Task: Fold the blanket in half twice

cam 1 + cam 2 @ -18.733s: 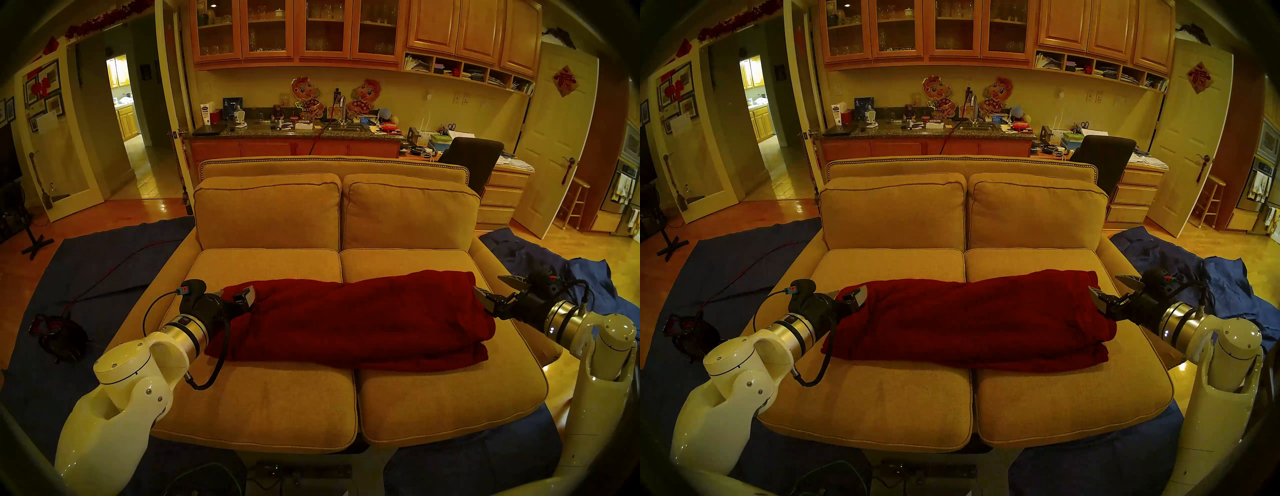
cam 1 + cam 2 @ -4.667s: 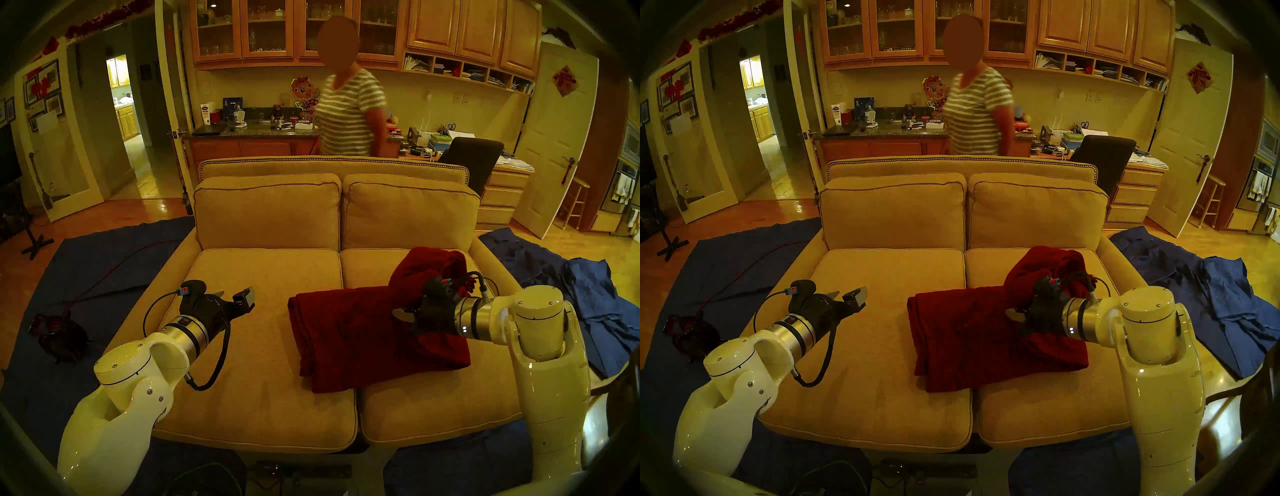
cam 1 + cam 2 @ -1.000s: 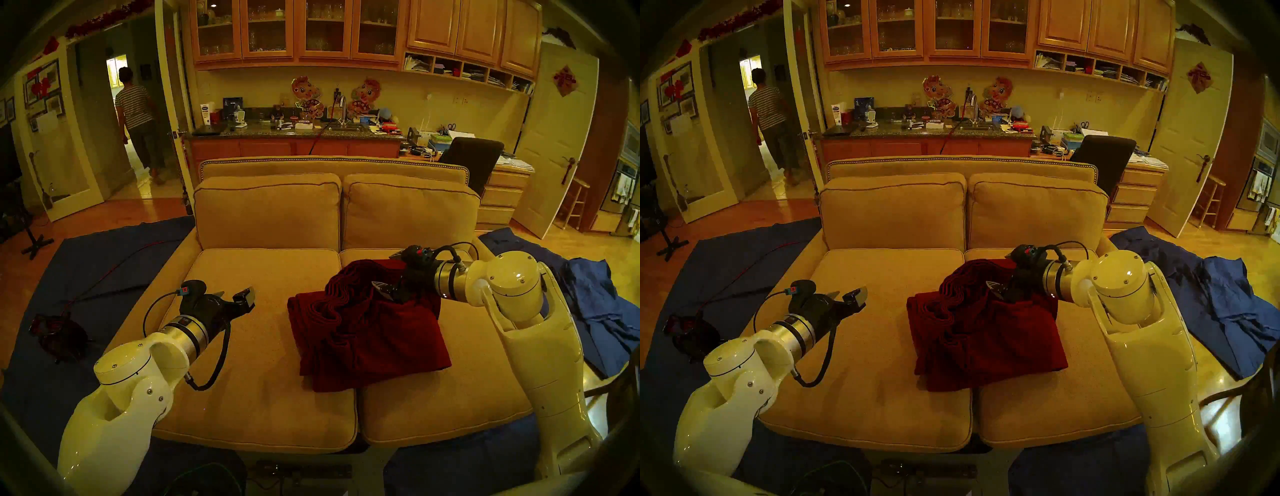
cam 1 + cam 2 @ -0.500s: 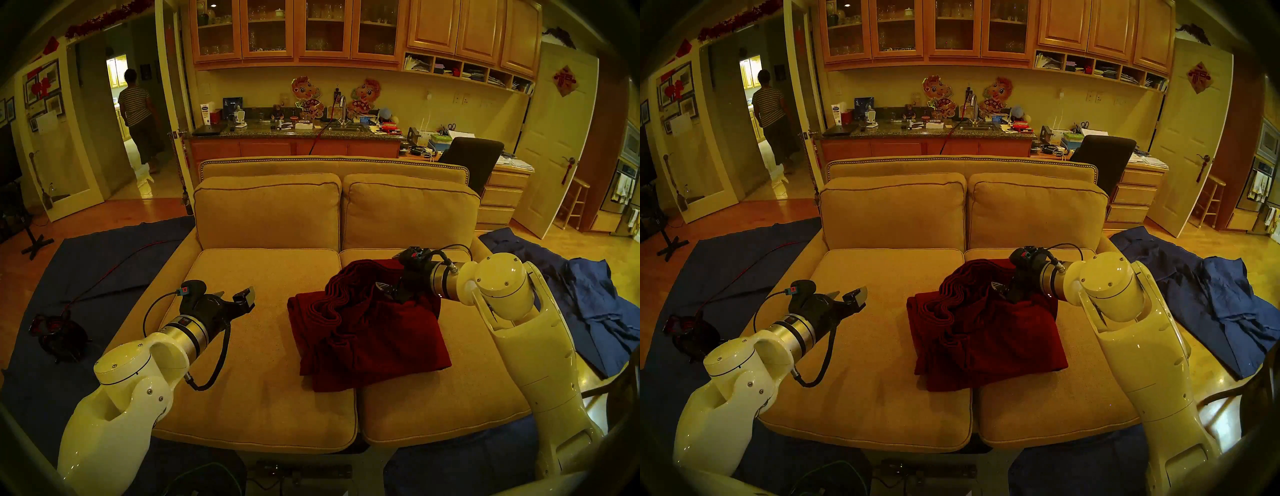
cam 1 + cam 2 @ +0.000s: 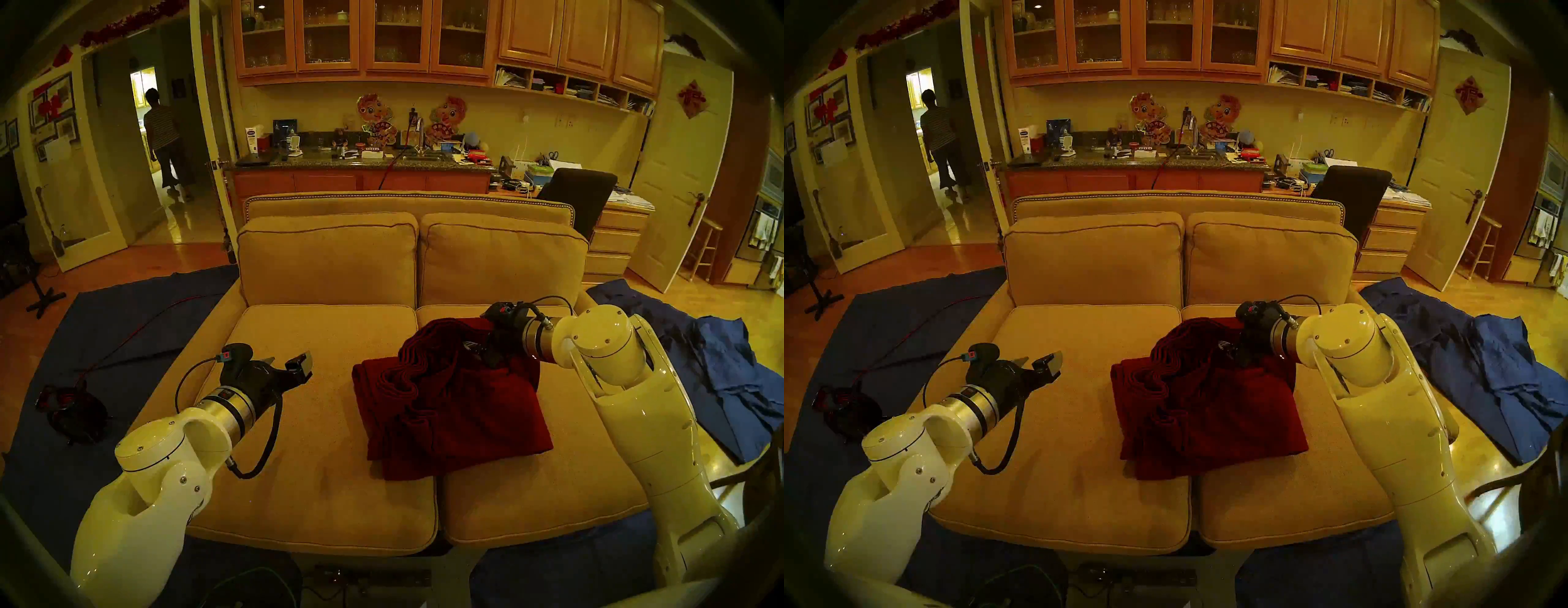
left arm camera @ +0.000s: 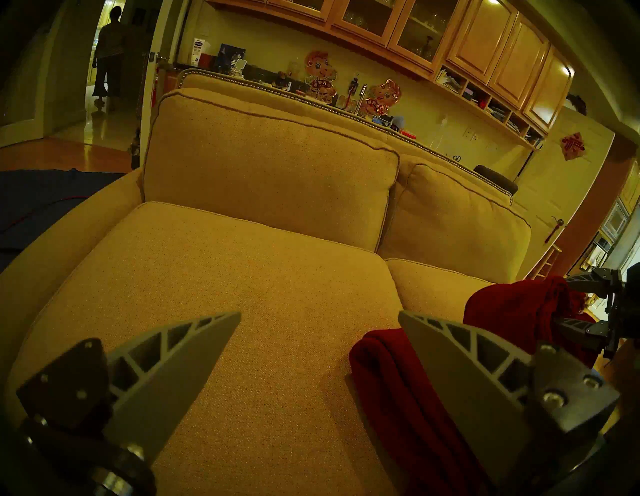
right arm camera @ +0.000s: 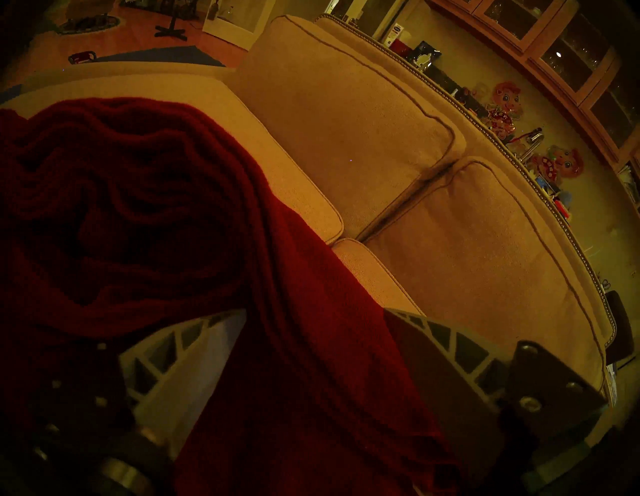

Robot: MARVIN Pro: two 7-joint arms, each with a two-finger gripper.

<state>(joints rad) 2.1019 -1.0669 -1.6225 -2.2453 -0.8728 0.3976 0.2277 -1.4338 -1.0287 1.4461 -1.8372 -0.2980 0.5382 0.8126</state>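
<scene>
The maroon blanket [image 5: 458,412] lies bunched in thick folds on the sofa seat, across the seam and mostly on the right cushion; it also shows in the other head view [image 5: 1208,416]. My right gripper [image 5: 469,346] is at its far right top. In the right wrist view the right gripper [image 7: 315,311] has its fingers wide apart with a fold of blanket [image 7: 138,207] lying between them. My left gripper [image 5: 292,365] is open and empty over the left cushion, left of the blanket [image 6: 391,381]; its own wrist view shows the left gripper [image 6: 318,315] apart.
The tan sofa [image 5: 322,424] has two back cushions [image 5: 326,259] behind the seat. Dark blue cloths lie on the floor at the left [image 5: 119,318] and the right [image 5: 729,373]. A person [image 5: 163,140] walks in the far left doorway. A black chair [image 5: 577,195] stands behind.
Over the last second my right wrist has shifted a little left and turned; the blanket has not moved. Earlier that gripper carried the blanket's right end leftward. The person walks farther off.
</scene>
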